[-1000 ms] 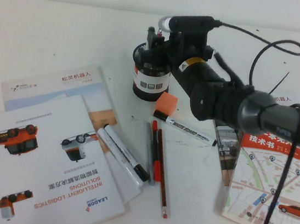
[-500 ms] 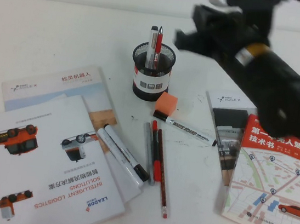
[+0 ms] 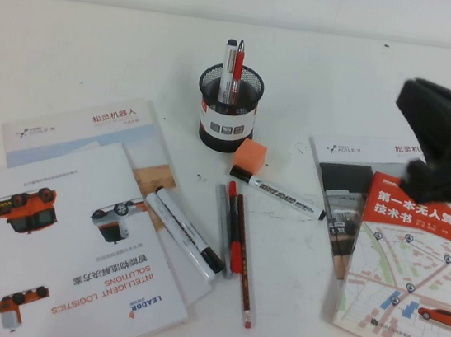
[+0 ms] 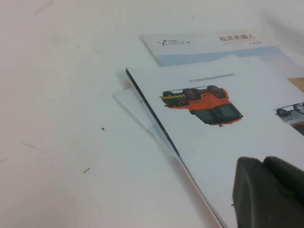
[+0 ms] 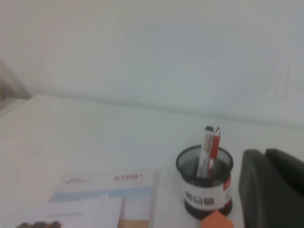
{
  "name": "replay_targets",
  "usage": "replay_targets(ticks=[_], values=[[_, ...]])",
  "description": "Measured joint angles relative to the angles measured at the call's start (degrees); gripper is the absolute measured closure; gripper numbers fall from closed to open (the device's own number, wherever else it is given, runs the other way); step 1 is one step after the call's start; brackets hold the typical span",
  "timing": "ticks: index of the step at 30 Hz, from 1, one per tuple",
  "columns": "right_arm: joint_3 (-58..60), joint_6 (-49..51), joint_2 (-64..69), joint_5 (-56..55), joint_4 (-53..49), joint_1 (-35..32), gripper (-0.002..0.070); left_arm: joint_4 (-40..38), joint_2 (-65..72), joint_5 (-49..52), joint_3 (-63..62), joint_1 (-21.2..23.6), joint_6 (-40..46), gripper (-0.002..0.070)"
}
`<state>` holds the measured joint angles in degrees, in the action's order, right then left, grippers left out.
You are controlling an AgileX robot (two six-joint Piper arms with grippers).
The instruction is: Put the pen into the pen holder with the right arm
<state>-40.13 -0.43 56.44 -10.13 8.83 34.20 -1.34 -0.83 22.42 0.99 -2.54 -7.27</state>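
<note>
The pen holder (image 3: 228, 117), a black mesh cup with a white label band, stands at the table's middle back. The pen (image 3: 228, 67), a white marker with a dark top end, stands upright in it beside a slim red pen (image 3: 238, 66). Both also show in the right wrist view, the pen (image 5: 206, 151) inside the pen holder (image 5: 205, 191). My right gripper (image 3: 438, 147) is a blurred dark mass at the right edge, well clear of the holder; in the right wrist view (image 5: 264, 156) it is shut and empty. My left gripper (image 4: 264, 164) is shut over a brochure.
An orange eraser (image 3: 251, 154) and a long white marker (image 3: 279, 194) lie in front of the holder. Two thick markers (image 3: 185, 231), red pens (image 3: 236, 232) and a pencil lie nearer. Brochures (image 3: 67, 231) cover the left, booklets (image 3: 406, 250) the right.
My right arm has pulled away from the pen holder, up and to the right, out to the right edge. The white marker stays standing in the holder.
</note>
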Motion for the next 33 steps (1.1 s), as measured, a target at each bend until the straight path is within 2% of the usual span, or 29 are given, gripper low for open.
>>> replay_targets(ticks=[11,16,21,24,30,33], values=[[0.33,0.43,-7.09,23.77,-3.17,0.0,0.0695,0.0,0.0,0.0,0.0,0.0,0.0,0.0678],[0.96,0.43,-7.82,25.94,-12.38,0.0,0.0695,0.0,0.0,0.0,0.0,0.0,0.0,0.0678],[5.05,0.43,-12.41,25.26,-13.7,-1.7,0.0695,0.0,0.0,0.0,0.0,0.0,0.0,0.0677],[10.52,0.43,-16.03,21.61,-13.28,-5.11,0.0695,0.0,0.0,0.0,0.0,0.0,0.0,0.0677],[26.51,0.43,-27.57,8.36,-13.05,-18.79,0.0695,0.0,0.0,0.0,0.0,0.0,0.0,0.0678],[33.35,0.43,-34.98,7.09,-12.52,-24.47,0.0695,0.0,0.0,0.0,0.0,0.0,0.0,0.0678]])
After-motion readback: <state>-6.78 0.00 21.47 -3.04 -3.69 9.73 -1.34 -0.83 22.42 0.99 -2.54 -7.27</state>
